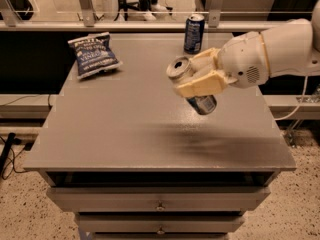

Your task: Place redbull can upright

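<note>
My gripper (196, 80) is shut on the redbull can (181, 69), a slim silver can with blue markings. It holds the can tilted above the right middle of the grey table (125, 129), silver top pointing up and left, bottom end (204, 104) down and right. The cream fingers (200, 84) wrap the can's middle. The can is off the table top and casts a shadow below it.
A dark blue can (194, 33) stands upright at the table's back edge, just behind the gripper. A blue chip bag (92, 54) lies at the back left. Drawers (160, 204) sit below the table's front edge. A railing runs behind the table.
</note>
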You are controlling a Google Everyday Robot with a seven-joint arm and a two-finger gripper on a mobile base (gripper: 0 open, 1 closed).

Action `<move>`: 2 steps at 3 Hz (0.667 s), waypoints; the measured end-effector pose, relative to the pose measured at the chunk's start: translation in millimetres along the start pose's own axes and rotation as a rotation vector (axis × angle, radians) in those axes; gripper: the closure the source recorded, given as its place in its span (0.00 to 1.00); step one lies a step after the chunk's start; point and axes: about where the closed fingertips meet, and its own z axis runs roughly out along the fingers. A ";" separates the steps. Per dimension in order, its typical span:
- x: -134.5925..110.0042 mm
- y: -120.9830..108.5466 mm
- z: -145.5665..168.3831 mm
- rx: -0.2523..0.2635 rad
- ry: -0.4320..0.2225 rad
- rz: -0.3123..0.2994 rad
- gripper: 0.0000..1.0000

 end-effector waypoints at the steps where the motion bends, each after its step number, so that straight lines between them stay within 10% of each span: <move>1: 18.5 -10.3 -17.8 0.018 -0.137 -0.029 1.00; 2: 31.5 -15.1 -24.3 0.018 -0.262 -0.029 1.00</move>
